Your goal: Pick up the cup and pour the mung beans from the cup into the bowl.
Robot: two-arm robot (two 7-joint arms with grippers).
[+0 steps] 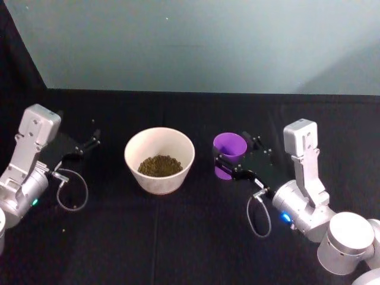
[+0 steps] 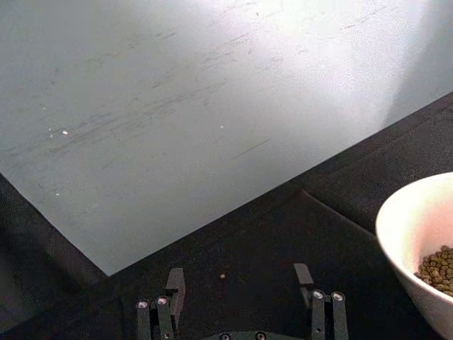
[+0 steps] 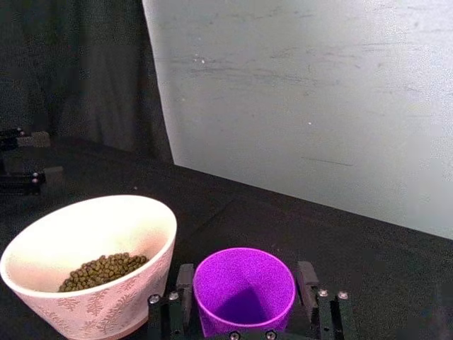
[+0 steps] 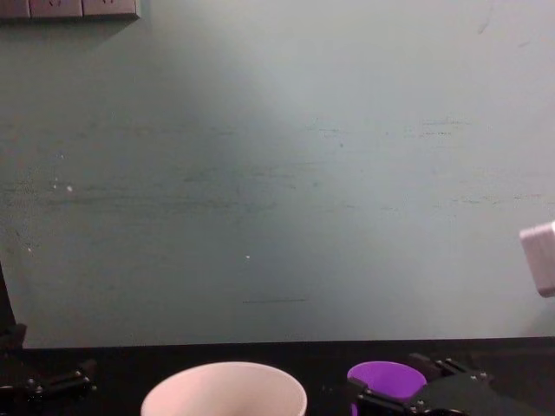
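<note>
Black cloth covers the table (image 1: 196, 237) in front of you, with a pale grey-green wall (image 4: 277, 173) rising behind its far edge. Near the middle stands the bowl (image 1: 159, 160), upright, and you can see a heap of mung beans (image 1: 160, 165) lying in its bottom. Just to its right, apart from it, is the cup (image 1: 229, 154), also upright. From the right wrist view its inside looks empty: you see purple walls and floor and no beans.

Your right gripper (image 1: 238, 158) is around the cup, one finger on each side, as the right wrist view shows plainly. The fingers sit close to the cup's wall, but I judge them open, with a gap to it, though you cannot tell from these views whether the cup rests on the cloth.

Your left gripper (image 1: 87, 144) is parked left of the bowl, well apart from it, fingers spread and holding nothing.

Judging by how things lie, the pour itself is done: the beans are in the bowl and the cup has none that you can see. What is left, at most, is to draw the right arm away.
</note>
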